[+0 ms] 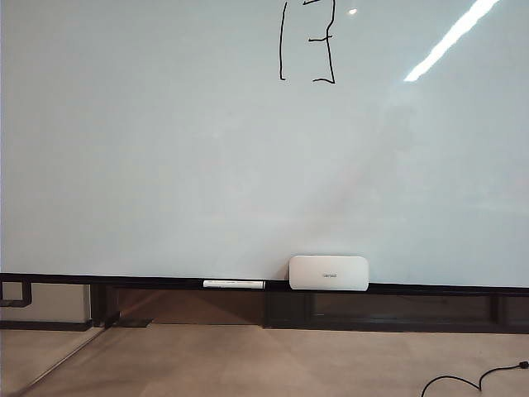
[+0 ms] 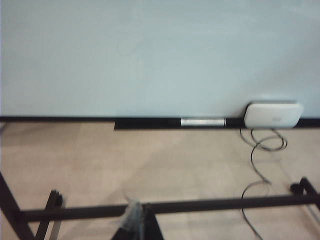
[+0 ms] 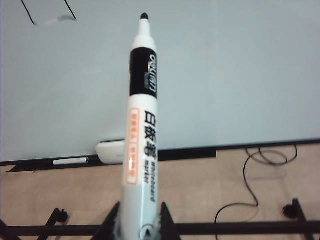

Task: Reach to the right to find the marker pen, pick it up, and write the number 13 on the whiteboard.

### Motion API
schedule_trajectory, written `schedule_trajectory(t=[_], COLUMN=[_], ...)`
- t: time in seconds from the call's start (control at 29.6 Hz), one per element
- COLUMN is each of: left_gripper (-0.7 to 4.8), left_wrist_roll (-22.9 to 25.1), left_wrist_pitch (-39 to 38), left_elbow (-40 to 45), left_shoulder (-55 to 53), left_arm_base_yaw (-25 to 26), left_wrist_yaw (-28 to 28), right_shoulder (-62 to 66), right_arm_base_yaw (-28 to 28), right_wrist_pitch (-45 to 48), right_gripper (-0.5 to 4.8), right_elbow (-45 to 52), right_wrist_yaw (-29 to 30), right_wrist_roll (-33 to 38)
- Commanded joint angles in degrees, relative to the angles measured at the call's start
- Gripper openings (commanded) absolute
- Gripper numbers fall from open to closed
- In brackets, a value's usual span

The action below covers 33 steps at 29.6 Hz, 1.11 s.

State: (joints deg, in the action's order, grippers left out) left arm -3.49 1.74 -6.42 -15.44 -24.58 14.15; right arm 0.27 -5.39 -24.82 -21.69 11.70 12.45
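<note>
The whiteboard [image 1: 165,165] fills the exterior view, and the number 13 [image 1: 307,41] is drawn on it in thin black strokes near the top. Neither gripper shows in that view. In the right wrist view my right gripper [image 3: 140,216] is shut on the marker pen [image 3: 142,130], a white barrel with a black band and its black tip uncapped, pointing at the whiteboard [image 3: 225,75]. The lower ends of the strokes [image 3: 50,15] lie off to one side of the tip. My left gripper [image 2: 138,212] shows only its fingertips, pressed together with nothing between them.
A rounded white box [image 1: 328,272] and a thin white stick [image 1: 234,284] rest on the black rail [image 1: 124,281] under the board. A black cable [image 2: 260,150] loops over the beige floor, and a black frame bar [image 2: 200,205] crosses low in both wrist views.
</note>
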Motion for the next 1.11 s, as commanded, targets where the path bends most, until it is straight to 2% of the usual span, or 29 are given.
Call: schedule_trajectory(t=[0.03,1.11], left_gripper=[-0.06,-0.06], left_wrist_roll=[0.0,0.0], left_wrist_pitch=[-0.2,-0.4], left_elbow=[0.3,0.4], left_shoulder=[0.0,0.0], left_arm_base_yaw=[0.0,0.0], left_wrist_yaw=[0.2,0.1], right_shoulder=[0.0,0.0], right_arm_base_yaw=[0.1,0.0], right_wrist_pitch=[1.1,2.8], right_gripper=[-0.01,-0.01], right_elbow=[1.5,4.3], right_wrist_yaw=[0.0,-0.7], right_wrist_roll=[3.2,3.6])
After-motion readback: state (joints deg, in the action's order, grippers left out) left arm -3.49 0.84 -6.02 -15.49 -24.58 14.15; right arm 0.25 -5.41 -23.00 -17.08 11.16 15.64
